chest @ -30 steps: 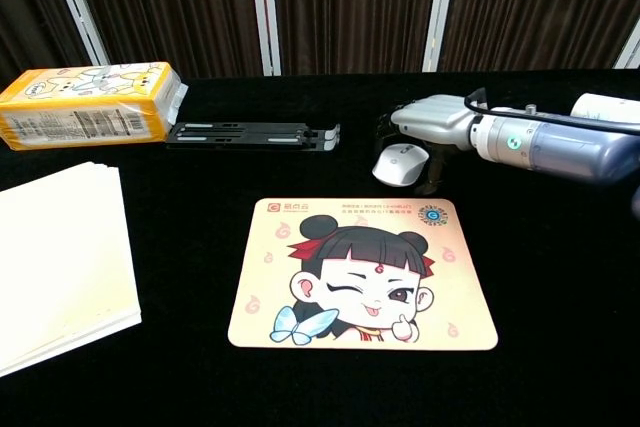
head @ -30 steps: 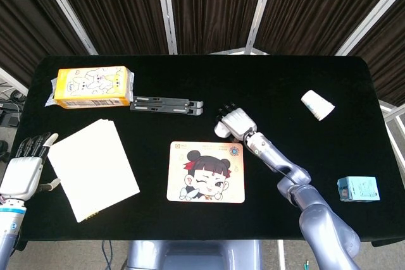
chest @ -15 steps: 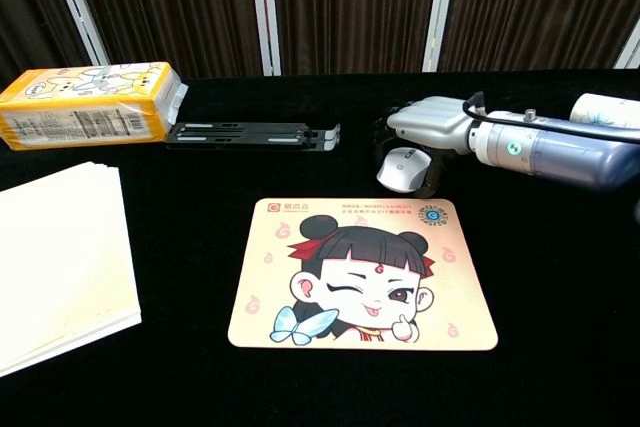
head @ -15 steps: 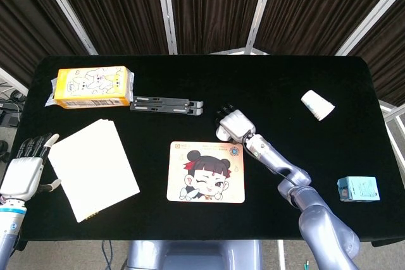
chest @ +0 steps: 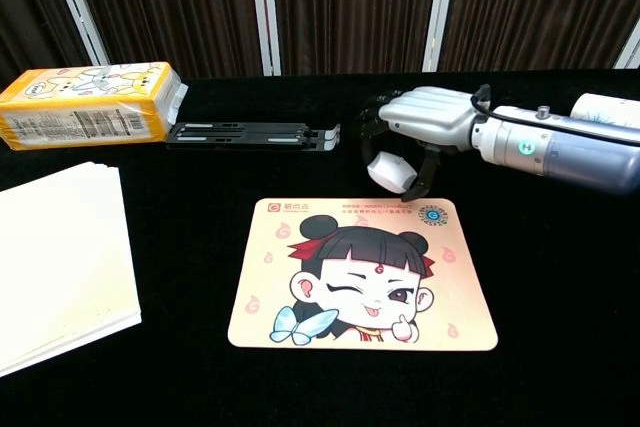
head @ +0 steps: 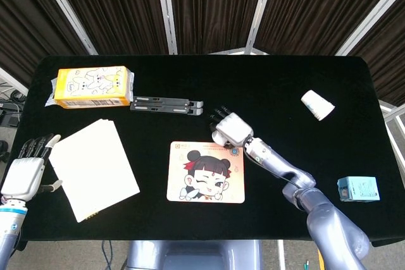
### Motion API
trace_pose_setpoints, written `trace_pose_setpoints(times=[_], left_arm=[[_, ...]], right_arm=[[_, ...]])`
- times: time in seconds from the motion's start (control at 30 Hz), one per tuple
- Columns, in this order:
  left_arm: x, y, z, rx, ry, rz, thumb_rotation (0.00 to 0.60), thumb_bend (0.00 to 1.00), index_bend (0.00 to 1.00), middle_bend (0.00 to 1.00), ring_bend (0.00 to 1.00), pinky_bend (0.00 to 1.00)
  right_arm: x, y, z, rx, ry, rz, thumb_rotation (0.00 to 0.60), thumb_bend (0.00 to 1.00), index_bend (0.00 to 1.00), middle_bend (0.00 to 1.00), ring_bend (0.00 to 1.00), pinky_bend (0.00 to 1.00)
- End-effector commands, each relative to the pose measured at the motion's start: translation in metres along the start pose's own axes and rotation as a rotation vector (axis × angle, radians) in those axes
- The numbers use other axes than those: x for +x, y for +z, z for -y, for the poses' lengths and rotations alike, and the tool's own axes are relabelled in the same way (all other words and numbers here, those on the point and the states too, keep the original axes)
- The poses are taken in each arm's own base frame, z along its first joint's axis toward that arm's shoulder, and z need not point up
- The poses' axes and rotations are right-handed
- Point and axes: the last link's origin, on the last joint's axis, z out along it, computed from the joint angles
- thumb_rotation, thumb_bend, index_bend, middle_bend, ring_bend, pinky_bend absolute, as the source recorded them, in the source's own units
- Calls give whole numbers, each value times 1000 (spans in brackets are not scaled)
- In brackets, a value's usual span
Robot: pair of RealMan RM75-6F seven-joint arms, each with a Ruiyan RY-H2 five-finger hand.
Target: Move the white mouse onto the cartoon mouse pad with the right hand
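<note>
I had the black surface [head: 285, 86] in front of me, carrying everything. The stack of white paper [head: 93, 167] lay at its left, and the cartoon pad [head: 206, 172] sat near the front edge at the centre, flat and with nothing on it. The yellow tissue pack [head: 93, 86] rested at the far left, with the dark folded stand [head: 167, 104] just to its right.

My right robot hand [chest: 425, 117] reached in from the right, palm down, its fingers curled over the white mouse [chest: 390, 170] and holding it. The mouse hung tilted under the palm, just behind the pad's far edge, and looked lifted off the surface in the chest view; I could not tell from the head view whether it touched. It was not yet on the pad.

My left robot hand [head: 24, 172] hovered off the left edge beside the paper, fingers apart and holding nothing.

A white paper cup [head: 317, 105] lay on its side at the far right, and a small teal box [head: 358, 188] sat near the right front corner.
</note>
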Motion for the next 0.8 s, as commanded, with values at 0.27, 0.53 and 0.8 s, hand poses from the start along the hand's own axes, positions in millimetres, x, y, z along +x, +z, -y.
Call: trace_pose_setpoints(times=[0.27,0.53,0.8], left_arm=[[0,-1,-1,-3,-1,1,600,172,0,0,0,0],[0,-2,0,-7,-6,8,600,171,0,0,0,0],[0,-4,-1,-12,-13,10,600,170,0,0,0,0]], right_arm=[[2,-29,29,91,35,-43,600,136,549,160,0,0],[-2,-56,55,142,57,-42,600,135,549,160,0,0],[-7,-80,76,171,64,-4,600,102,549,156,0,0]])
